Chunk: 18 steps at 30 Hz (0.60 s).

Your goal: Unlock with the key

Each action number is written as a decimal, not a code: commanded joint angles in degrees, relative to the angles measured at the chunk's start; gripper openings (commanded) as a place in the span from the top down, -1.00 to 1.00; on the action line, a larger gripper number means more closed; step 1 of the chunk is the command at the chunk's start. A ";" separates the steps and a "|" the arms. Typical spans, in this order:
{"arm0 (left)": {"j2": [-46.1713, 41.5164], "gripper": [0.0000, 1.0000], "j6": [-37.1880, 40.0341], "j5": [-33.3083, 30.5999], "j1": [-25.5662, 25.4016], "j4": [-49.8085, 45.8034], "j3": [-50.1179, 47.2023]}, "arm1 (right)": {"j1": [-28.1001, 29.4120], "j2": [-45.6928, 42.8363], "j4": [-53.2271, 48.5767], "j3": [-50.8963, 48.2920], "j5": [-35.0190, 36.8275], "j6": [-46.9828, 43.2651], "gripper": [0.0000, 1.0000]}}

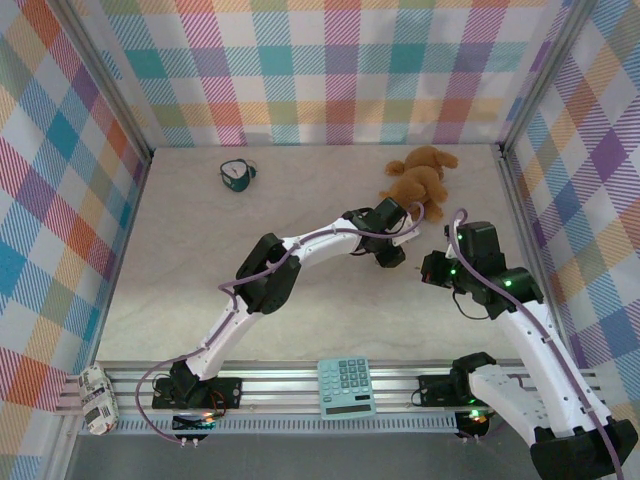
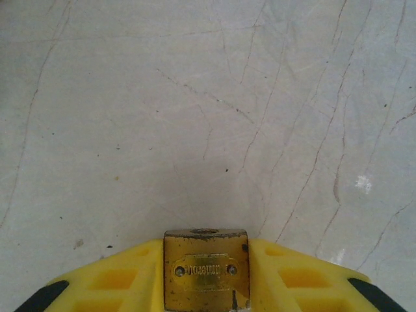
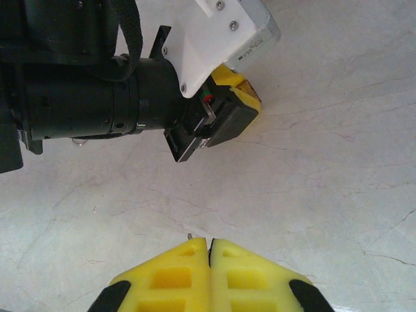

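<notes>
My left gripper (image 2: 205, 246) is shut on a small brass padlock (image 2: 205, 270), held between the yellow fingers (image 2: 117, 279). The padlock's end with a round hole (image 2: 205, 231) faces forward over the table. My right gripper (image 3: 209, 244) is shut, its yellow fingers pressed together. A tiny metal sliver, the key (image 3: 189, 236), pokes out at the left fingertip; the remainder is hidden. In the top view the left gripper (image 1: 392, 255) and the right gripper (image 1: 428, 270) hang close together, a short gap apart. The left gripper (image 3: 227, 104) lies ahead of the right one, up and to the left.
A brown teddy bear (image 1: 420, 178) lies just behind the two grippers. A teal object (image 1: 237, 175) sits at the back left. A teal calculator (image 1: 346, 387) and a white device (image 1: 95, 400) rest on the front rail. Plaid walls enclose the pale table (image 1: 200, 240).
</notes>
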 commanded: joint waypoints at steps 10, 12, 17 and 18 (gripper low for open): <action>-7.12 0.69 -0.49 -2.17 -0.54 2.20 -14.58 | 0.07 -1.05 -0.02 2.26 -1.87 -0.11 0.90; -9.55 0.70 -0.48 -2.88 -0.38 3.57 -18.19 | 0.08 -0.99 0.24 2.21 -2.15 -0.16 0.90; -15.35 0.69 -0.69 -3.78 0.31 5.50 -26.80 | 0.12 -0.56 1.20 1.88 -2.66 -0.05 0.90; -16.34 0.69 -0.62 -4.47 0.31 4.51 -28.20 | 0.12 -0.43 1.36 1.86 -2.77 -0.03 0.90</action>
